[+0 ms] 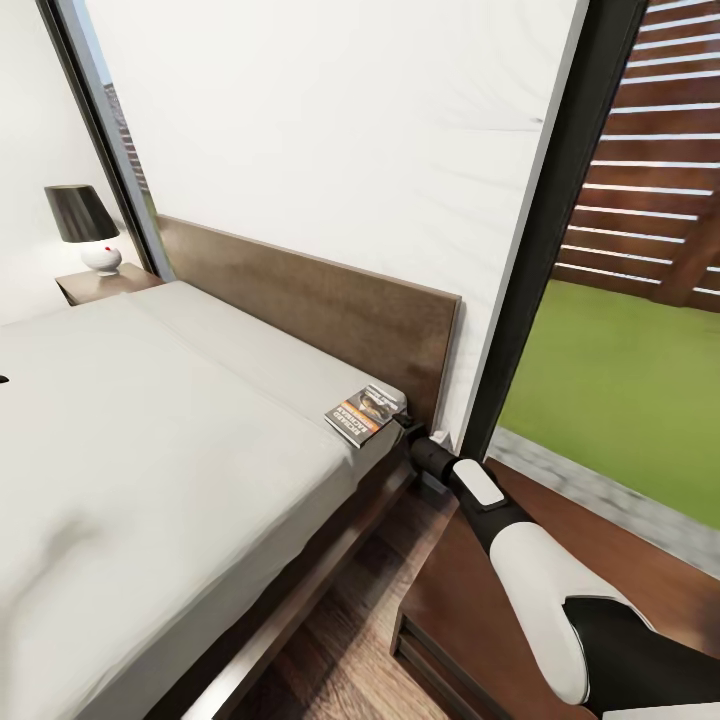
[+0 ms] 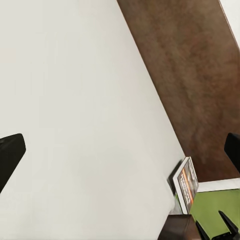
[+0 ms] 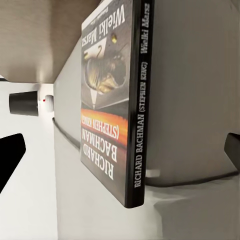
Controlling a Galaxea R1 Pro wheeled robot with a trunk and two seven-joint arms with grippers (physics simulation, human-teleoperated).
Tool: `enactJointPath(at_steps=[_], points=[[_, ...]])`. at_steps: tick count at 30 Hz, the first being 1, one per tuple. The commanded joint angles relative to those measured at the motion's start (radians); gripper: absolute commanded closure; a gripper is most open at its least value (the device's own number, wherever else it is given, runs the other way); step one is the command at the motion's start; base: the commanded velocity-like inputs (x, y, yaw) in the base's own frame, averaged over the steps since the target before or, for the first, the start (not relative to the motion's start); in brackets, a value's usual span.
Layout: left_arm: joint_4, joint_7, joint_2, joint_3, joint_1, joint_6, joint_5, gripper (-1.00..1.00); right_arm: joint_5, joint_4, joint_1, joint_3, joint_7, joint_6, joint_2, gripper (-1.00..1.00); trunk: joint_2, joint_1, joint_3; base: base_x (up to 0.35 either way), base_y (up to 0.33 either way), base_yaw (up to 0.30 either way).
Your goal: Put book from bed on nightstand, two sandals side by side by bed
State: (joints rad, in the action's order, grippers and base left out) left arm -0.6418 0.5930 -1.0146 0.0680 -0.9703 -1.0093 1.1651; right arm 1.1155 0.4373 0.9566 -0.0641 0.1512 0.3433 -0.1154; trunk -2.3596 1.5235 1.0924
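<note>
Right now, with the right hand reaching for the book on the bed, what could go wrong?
1. The book lies at the mattress corner by the headboard; a nudge might push it off the bed edge.
2. The right hand looks open, its fingers straddling the spine; closing off-centre could tip the book instead of gripping it.
3. The right arm crosses low over the nightstand and might scrape it.

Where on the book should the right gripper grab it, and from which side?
Probably by the edge of the book that overhangs the corner of the mattress, coming in level from the nightstand side. It lies flat and thin, so only that free edge seems to offer room for one finger above and one below. The right gripper is already there.
</note>
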Motion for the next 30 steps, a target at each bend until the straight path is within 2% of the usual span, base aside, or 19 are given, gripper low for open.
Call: enactJointPath(at_steps=[1, 30], points=[[0.002, 0.009, -0.001, 0.006, -0.002, 0.000, -0.003, -1.00, 0.003, 0.000, 0.001, -0.007, 0.001, 0.006, -0.001, -1.00, 0.000, 0.000, 0.001, 0.000, 0.000, 0.000], [0.004, 0.008, -0.001, 0.007, -0.002, 0.001, -0.003, -1.00, 0.003, 0.000, 0.001, -0.006, 0.002, 0.006, -0.001, -1.00, 0.000, 0.000, 0.001, 0.000, 0.000, 0.000]])
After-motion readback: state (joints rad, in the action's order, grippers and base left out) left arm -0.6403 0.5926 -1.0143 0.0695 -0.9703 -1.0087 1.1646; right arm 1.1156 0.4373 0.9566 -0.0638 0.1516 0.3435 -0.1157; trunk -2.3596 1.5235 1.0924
